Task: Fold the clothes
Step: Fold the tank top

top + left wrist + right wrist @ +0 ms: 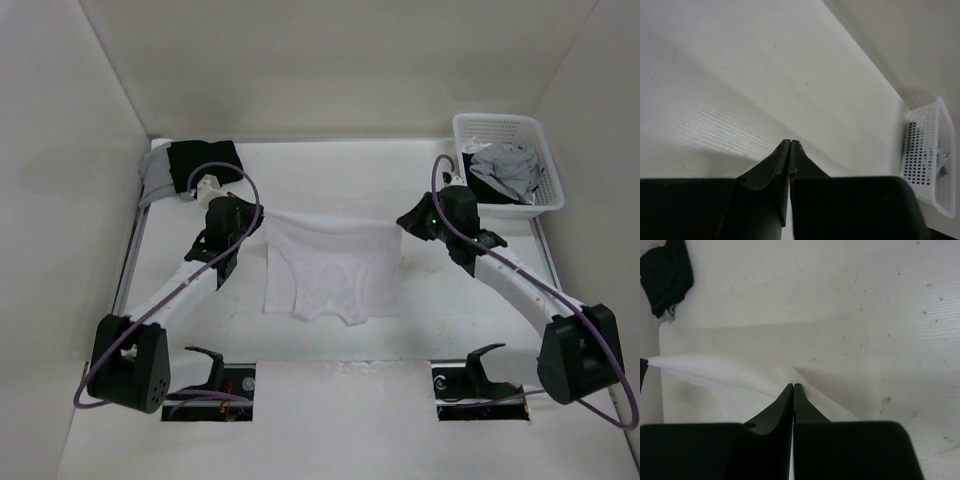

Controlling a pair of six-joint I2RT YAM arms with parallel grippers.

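The thin white fabric garment (pixel 330 270) hangs stretched between my two arms at the middle of the white table (pixel 470 310). Its upper edge is lifted and its lower part lies on the surface. I judge the step in hand to be carrying that raised edge over to make a fold.

To do it well, I should move both arms together at matching height and pace, so the held edge is taut but not tugged. The edge should go down square over the part lying flat, and I should let go only once the cloth rests there. I also want to stay away from the black garment (pixel 205 160) at the far left corner.

My right end effector (pixel 793 385) is clenched, with the tips pinching a corner of the white fabric, which runs off to the left from them. My left end effector (pixel 790 142) is clenched too. Its own camera barely shows cloth at the tips, but from above it probably grips the opposite corner.
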